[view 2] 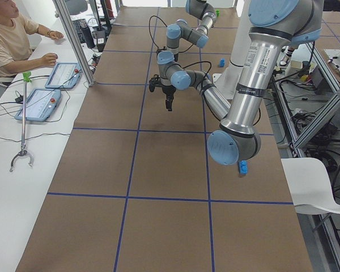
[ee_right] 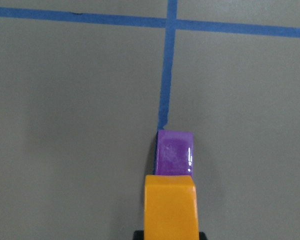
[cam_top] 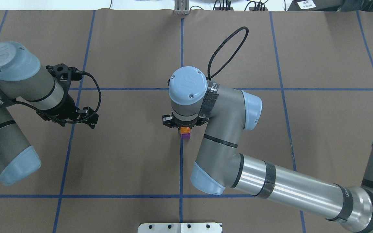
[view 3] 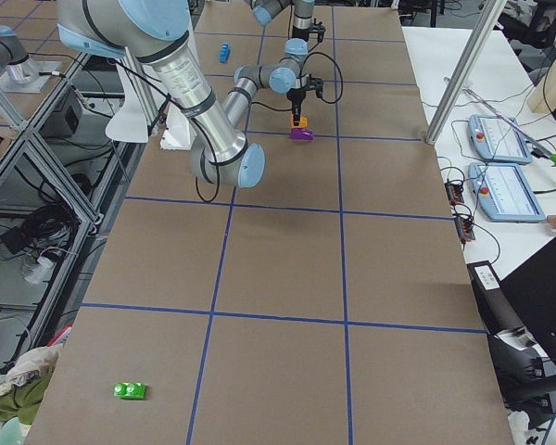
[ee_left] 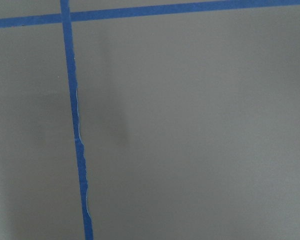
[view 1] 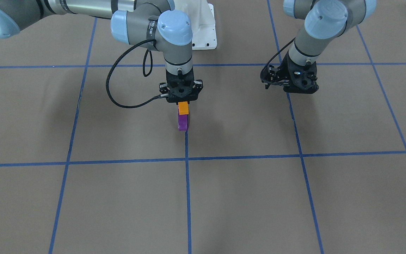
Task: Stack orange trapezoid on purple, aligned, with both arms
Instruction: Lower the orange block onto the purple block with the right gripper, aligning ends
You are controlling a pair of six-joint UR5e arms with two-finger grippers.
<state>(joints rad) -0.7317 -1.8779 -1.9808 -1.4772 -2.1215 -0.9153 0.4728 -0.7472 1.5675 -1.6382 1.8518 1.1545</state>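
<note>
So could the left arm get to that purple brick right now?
Probably only from the side. Nothing lies between the left claw and the purple brick, but the right claw hangs right over it with the orange trapezoid, blocking the top.

The glossy orange brick (view 1: pixel 183 108) sits gripped in the right hand (view 1: pixel 183 103), directly above the glossy purple brick (view 1: pixel 182 122). The purple brick stands on the desk (view 1: pixel 245 197) on a blue tape line. Whether the bricks touch is unclear.
</note>
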